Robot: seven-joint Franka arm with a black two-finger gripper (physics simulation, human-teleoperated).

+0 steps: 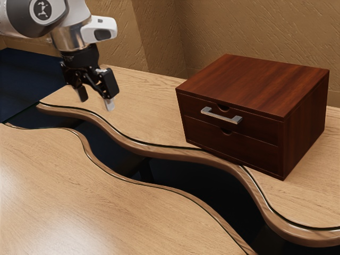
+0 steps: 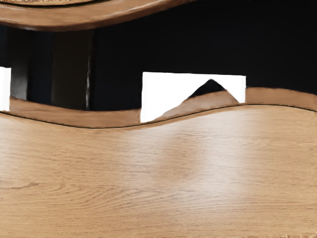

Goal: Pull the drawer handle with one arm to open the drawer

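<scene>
A dark reddish wooden cabinet (image 1: 255, 109) with two drawers stands on the light wood table at the exterior view's right. Its upper drawer (image 1: 228, 117) carries a silver bar handle (image 1: 221, 115) and sits flush with the cabinet front. My black gripper (image 1: 96, 98) hangs above the table at the exterior view's upper left, well away from the cabinet. Its fingers (image 1: 109, 101) point down, open, with nothing between them. The wrist view looks down on the wood tabletop (image 2: 158, 173) and its wavy edge.
The table (image 1: 143, 111) has a wavy front edge with a dark gap (image 1: 159, 164) between it and a second wavy wooden surface (image 1: 79, 202) in the foreground. A tan textured wall (image 1: 239, 32) rises behind the cabinet.
</scene>
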